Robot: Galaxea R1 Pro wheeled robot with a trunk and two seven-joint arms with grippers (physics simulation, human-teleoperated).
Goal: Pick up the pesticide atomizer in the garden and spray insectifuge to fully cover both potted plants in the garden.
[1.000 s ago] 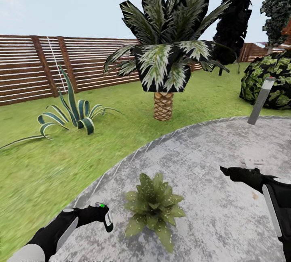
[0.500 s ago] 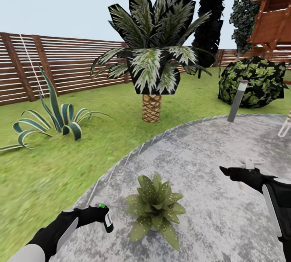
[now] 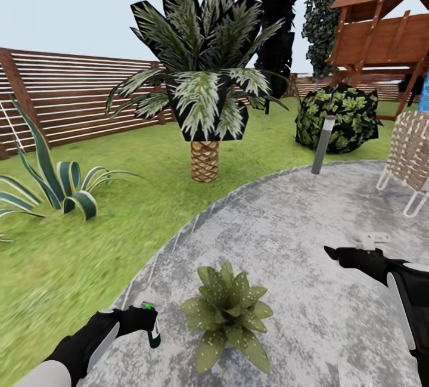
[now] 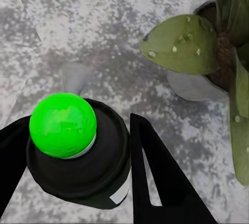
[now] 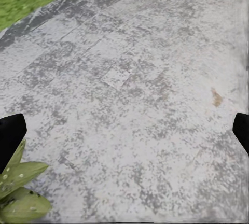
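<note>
- The pesticide atomizer (image 4: 78, 151) sits in my left pincer (image 3: 149, 327), with one black finger pressed on each side of the bottle. In the left wrist view I look down on its bright green top.
- One potted plant (image 3: 227, 314) stands on the grey stone patio (image 3: 298, 226), just beside the bottle. Tiny white specks dot its leaves, so I think some insectifuge (image 4: 175, 49) has landed there.
- I cannot tell if every leaf is covered. If I stop too soon, part of this plant may stay bare.
- My right pincer (image 3: 332, 252) hangs over the patio with nothing in it, its fingers spread wide.
- Further out I see a palm (image 3: 204, 107), a striped spiky plant (image 3: 53, 178), a grey post (image 3: 322, 145) and the wooden fence (image 3: 71, 101).
- I think I must keep circling this same plant next. If I bump something or tip the bottle on the way, it might slip out.
</note>
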